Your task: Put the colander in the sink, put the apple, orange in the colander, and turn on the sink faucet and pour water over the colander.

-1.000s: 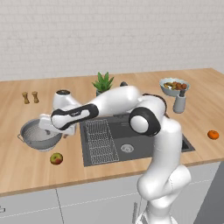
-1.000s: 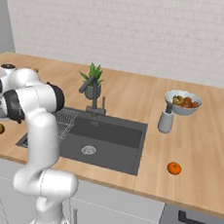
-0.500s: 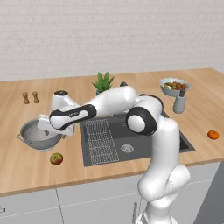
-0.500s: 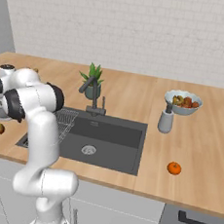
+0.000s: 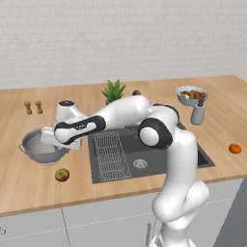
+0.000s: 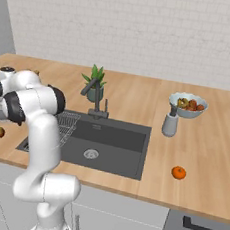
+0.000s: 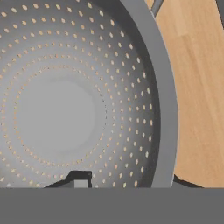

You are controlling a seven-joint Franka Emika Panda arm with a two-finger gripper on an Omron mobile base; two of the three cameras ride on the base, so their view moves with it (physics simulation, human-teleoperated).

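The colander (image 5: 38, 145), a silvery perforated bowl, stands on the wooden counter left of the sink (image 5: 144, 144). My gripper (image 5: 49, 137) is lowered onto its right rim. In the hand view the gripper (image 7: 131, 181) straddles the colander's (image 7: 57, 109) rim: one fingertip (image 7: 78, 178) is inside the bowl, the other just outside the wall. Whether the pads press the wall is unclear. The apple (image 5: 61, 174) lies on the counter in front of the colander. Far to the right of the sink lies the orange (image 5: 235, 148). The sink faucet (image 6: 96, 97) stands behind the basin, with no water running.
A pale bowl of mixed fruit (image 5: 192, 95) and a grey dispenser (image 5: 197, 115) stand at the back right. A potted plant (image 5: 113, 90) is behind the sink. Two small shakers (image 5: 33, 107) stand behind the colander.
The jaws have narrowed around the colander's rim. The arm has barely moved, the colander has shifted slightly, and apple and orange lie where they were.
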